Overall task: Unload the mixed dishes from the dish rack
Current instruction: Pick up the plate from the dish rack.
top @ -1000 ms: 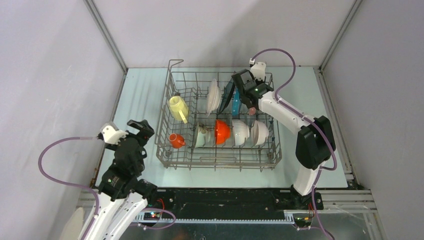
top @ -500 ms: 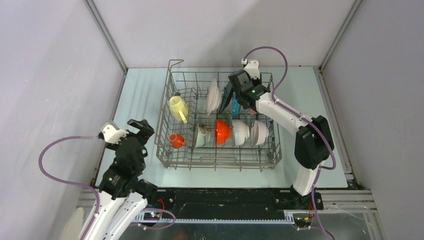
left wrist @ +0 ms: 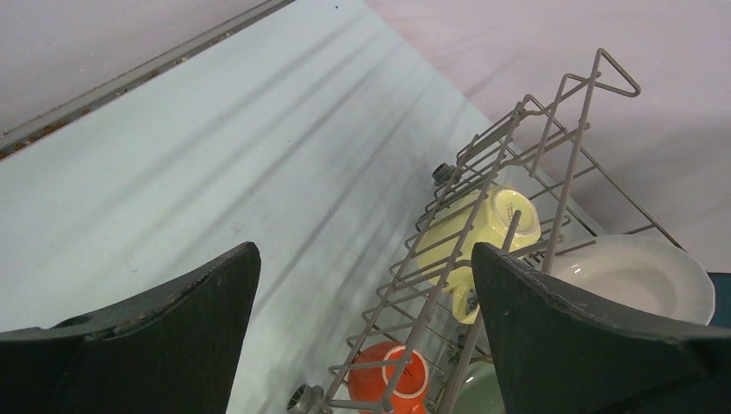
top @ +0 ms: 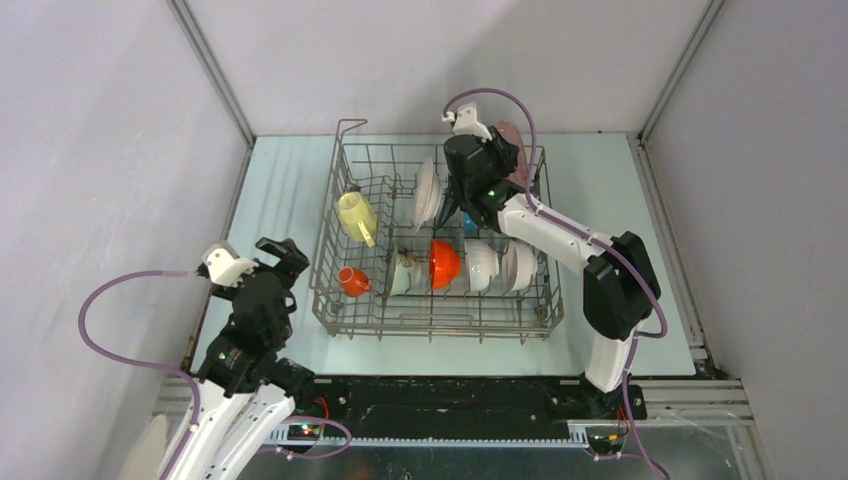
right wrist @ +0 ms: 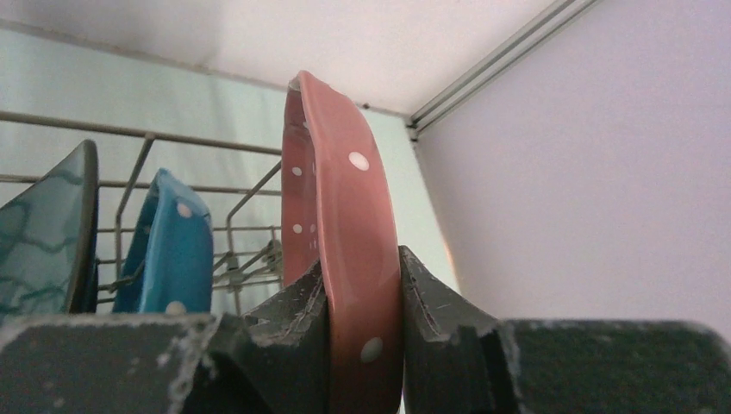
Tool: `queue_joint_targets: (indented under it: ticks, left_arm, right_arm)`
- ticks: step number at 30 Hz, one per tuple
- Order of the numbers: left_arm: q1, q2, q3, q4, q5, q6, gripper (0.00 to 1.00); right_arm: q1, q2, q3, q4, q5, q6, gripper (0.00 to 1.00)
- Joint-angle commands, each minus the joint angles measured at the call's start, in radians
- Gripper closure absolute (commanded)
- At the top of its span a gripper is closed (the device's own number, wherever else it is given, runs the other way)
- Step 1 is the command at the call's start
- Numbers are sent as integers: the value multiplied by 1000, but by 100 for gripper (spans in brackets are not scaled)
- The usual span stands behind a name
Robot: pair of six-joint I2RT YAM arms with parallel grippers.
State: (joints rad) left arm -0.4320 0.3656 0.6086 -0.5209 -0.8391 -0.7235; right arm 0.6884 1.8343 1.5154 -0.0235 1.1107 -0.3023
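1. Since a second ago only the right arm has moved: it has risen at the rack's far side and drawn up a pink plate. The left gripper (left wrist: 364, 252) has not stirred; it hangs over the table (top: 280, 180) just left of the dish rack (top: 325, 270), fingers wide apart and empty.
2. Mid-rack, the orange mug (top: 352, 281), yellow cup (top: 357, 213), orange bowl (top: 445, 262) and white bowls sit in their tines.
3. Farther back, the right gripper (right wrist: 358, 276) is clamped on the rim of the pink plate (right wrist: 332, 190), held upright above the rack's far right corner, beside the blue plate (right wrist: 168, 241).
4. Step in hand, as I judge it: lifting this plate out. Next, it needs carrying clear of the far rail, then laying down on bare table.
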Motion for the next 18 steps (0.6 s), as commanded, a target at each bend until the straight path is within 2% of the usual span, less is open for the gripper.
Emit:
queue_joint_targets:
  ticks: [1, 4, 6, 9, 11, 14, 18]
  left_arm:
    - [-4, 11, -4, 29, -42, 10, 0]
    - [-4, 13, -3, 27, -44, 9, 0]
    - [-4, 13, -2, 28, -44, 9, 0]
    - [-4, 15, -3, 30, -45, 9, 0]
    - [-4, 15, -3, 31, -42, 9, 0]
    - [-4, 15, -8, 36, -38, 7, 0]
    - [-4, 14, -7, 32, -40, 5, 0]
  right_arm:
    - [9, -102, 39, 267, 110, -251, 100]
    - [10, -131, 37, 240, 81, -206, 100]
    - [8, -173, 37, 142, 19, -95, 100]
    - [-16, -282, 23, -77, -194, 166, 100]
    - [-37, -363, -25, -129, -312, 271, 100]
    - [-63, -508, -121, -98, -395, 360, 100]
    - [-179, -666, -237, -118, -512, 523, 100]
